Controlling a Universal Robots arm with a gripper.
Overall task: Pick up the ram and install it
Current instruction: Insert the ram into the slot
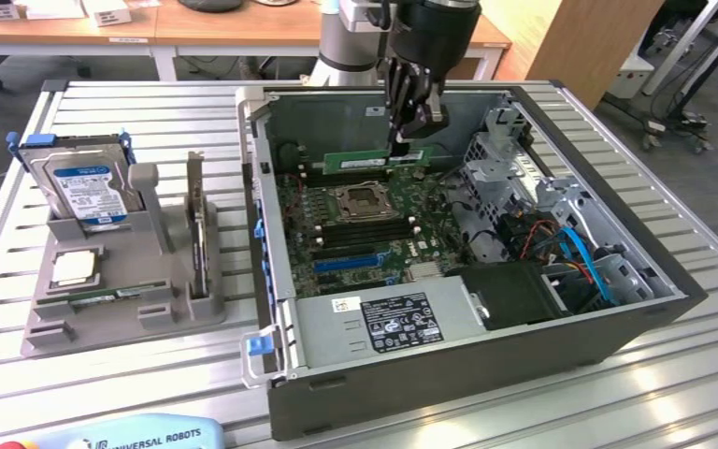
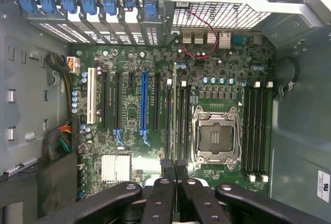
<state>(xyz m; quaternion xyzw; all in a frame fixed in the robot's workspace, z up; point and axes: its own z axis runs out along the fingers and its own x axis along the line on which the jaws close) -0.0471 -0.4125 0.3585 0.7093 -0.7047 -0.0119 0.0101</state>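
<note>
Ram (image 1: 359, 163) sits in the upper centre of the exterior view: a long, thin green board held level on its edge, with a small white label near its middle. The gripper (image 1: 404, 140) reaches down into the open computer case (image 1: 484, 360), its black fingers pinched on the ram's top edge. The stick hangs over the motherboard (image 1: 356, 234), between the CPU socket (image 1: 362, 198) and the blue slot. In the wrist view it shows edge-on as a thin line (image 2: 175, 110) running out from between the fingertips (image 2: 166, 175), over the black memory slots (image 2: 182, 125).
</note>
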